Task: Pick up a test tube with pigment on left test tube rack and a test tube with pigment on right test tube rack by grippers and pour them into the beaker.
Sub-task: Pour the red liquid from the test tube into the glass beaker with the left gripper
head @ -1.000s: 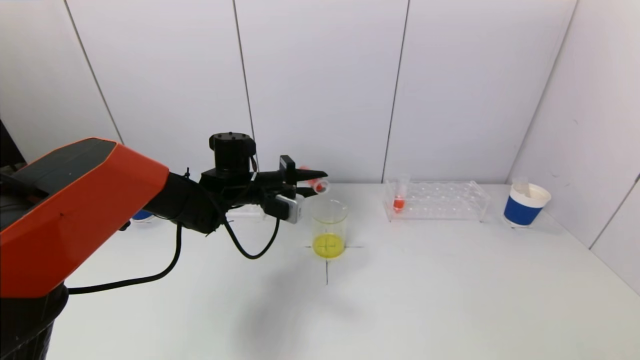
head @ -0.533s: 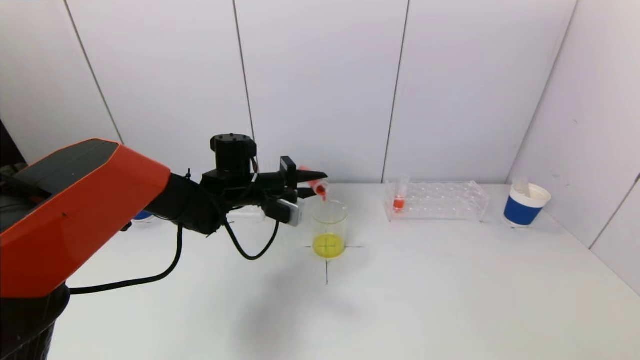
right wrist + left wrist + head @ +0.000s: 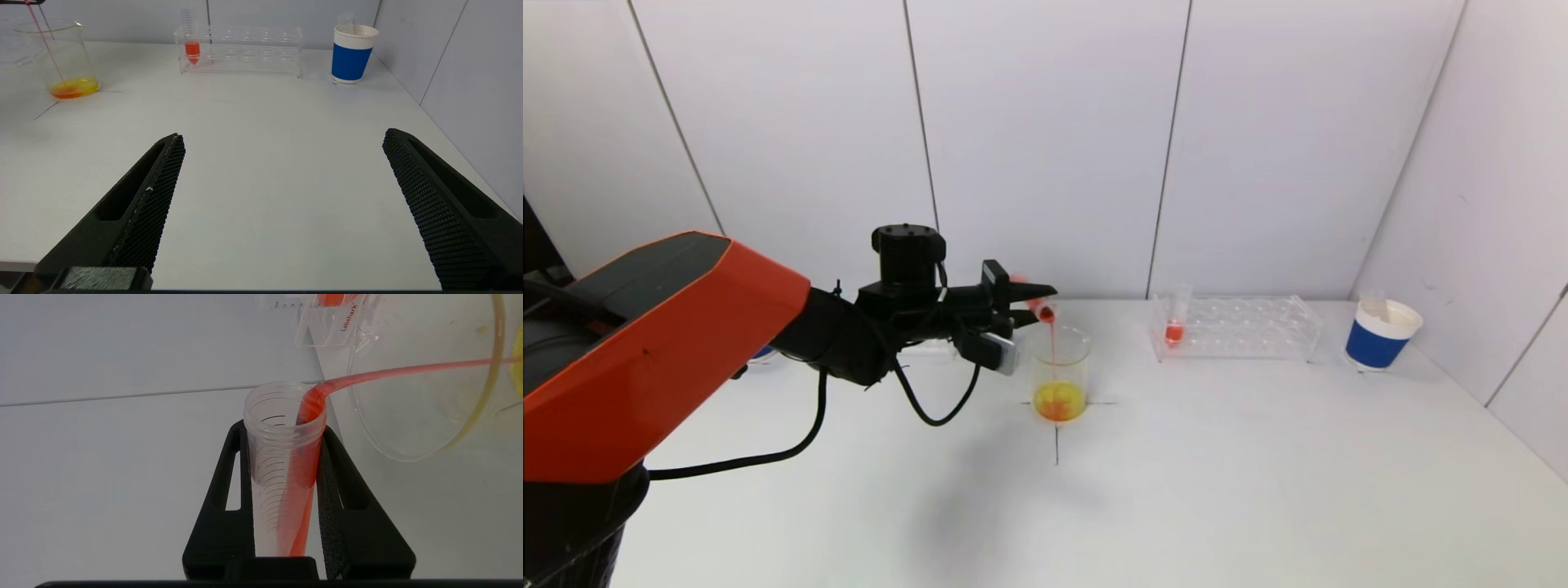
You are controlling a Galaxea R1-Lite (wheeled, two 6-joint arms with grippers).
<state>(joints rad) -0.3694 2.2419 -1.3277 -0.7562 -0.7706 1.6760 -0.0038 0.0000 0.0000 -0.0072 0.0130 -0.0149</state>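
The left gripper [image 3: 1023, 304], left of centre in the head view, is clamped on a clear plastic test tube [image 3: 286, 465], one pad on each side of the graduated barrel a little below the threaded mouth. The tube is tipped mouth-down over the beaker [image 3: 1061, 373], and a thin red stream [image 3: 1052, 347] falls from its lip into the glass, where red clouds the yellow liquid at the bottom. In the left wrist view the pigment lies as a narrow band along one wall of the tube, and I judge the pour to have only just begun, though how much remains near the tip is hard to tell.

The tube looks light, stiff and smooth, likely slick if wetted, and a firm mid-barrel hold below the threads suits it. The beaker is glass, unheld and easily tipped, so the tube's lip should stay clear of its rim.

The right gripper [image 3: 282, 204] hangs released, jaws wide, high over the bare table [image 3: 261, 134]. In the upper middle of its view stands the right rack [image 3: 241, 51] with one red-filled tube [image 3: 192, 47] upright in an end slot, the next thing to take. Upper right sits a blue paper cup [image 3: 352, 55].
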